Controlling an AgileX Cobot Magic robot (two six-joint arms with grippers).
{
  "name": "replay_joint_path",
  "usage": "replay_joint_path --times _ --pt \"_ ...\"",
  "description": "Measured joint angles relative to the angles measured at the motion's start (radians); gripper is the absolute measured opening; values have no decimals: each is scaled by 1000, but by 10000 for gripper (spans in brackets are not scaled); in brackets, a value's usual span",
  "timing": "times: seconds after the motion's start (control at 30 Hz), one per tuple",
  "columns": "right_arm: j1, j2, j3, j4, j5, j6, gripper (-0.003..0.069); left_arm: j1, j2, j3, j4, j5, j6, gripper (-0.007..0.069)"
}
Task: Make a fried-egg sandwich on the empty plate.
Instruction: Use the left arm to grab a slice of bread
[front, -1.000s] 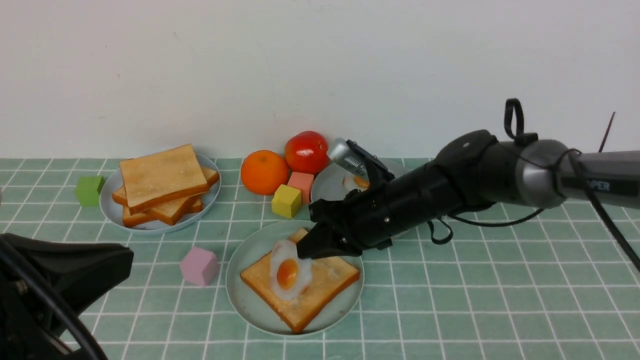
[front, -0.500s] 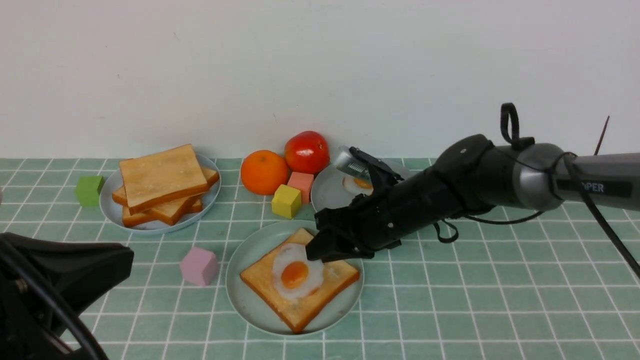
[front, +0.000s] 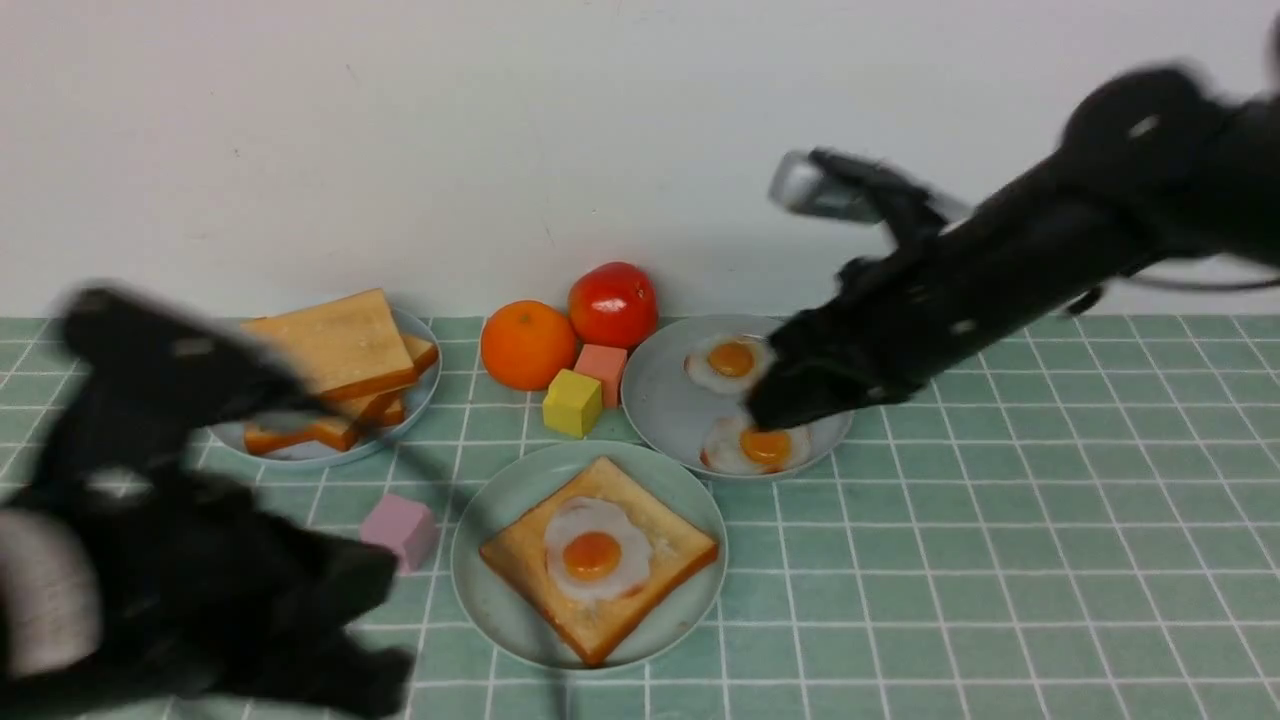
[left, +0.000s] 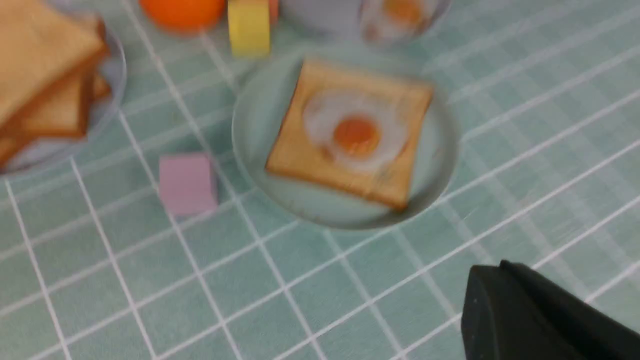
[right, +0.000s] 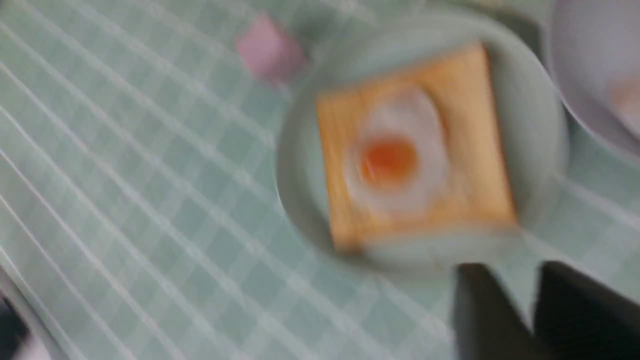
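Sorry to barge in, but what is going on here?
The fried-egg sandwich is half built: one toast slice topped with a fried egg lies on the mint-green plate, with no top slice yet. The right gripper, open and empty, hangs by the plate of spare eggs; the left gripper is shut and empty.

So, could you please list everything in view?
mint-green plate: one, front centre
toast slice: one, golden, on it
fried egg: one, white-orange, on that toast
grey-blue plates: two, back left, back right
stacked toast: several, golden, left plate
spare eggs: two, white-orange, right plate
orange: one, orange, back centre
tomato: one, red, beside orange
cubes: three, yellow, salmon, pink, mid-table
left gripper: black, front left, jaws shut
right gripper: black, near right plate, jaws open
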Motion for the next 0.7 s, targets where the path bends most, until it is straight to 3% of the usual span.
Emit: replay_joint_path --times 0.07,0.13,0.17,0.2,0.3,0.37,0.4,0.43,0.7 --pt "19 -95 8 -142 54 98 6 56 125 -82 -28 13 37 -13" --pt "27 -152 19 -213 73 140 -8 94 179 -126 -54 22 78 -13" --pt "38 -225 49 -297 92 205 -9 185 277 -213 -120 56 200 -13" --pt "40 -234 53 -297 92 212 -9 185 277 -213 -128 61 200 -13" --pt "45 -399 148 -369 109 287 -1 349 427 -346 -269 137 504 -13" --pt "46 -470 206 -375 112 298 1 421 502 -404 -330 147 662 -13" --pt "46 -470 206 -375 112 298 1 421 502 -404 -330 147 662 -13" --pt "46 -534 253 -375 115 298 1 475 571 -453 -358 147 786 -13" --pt "46 -717 360 -379 129 298 4 597 784 -628 -362 105 910 24"
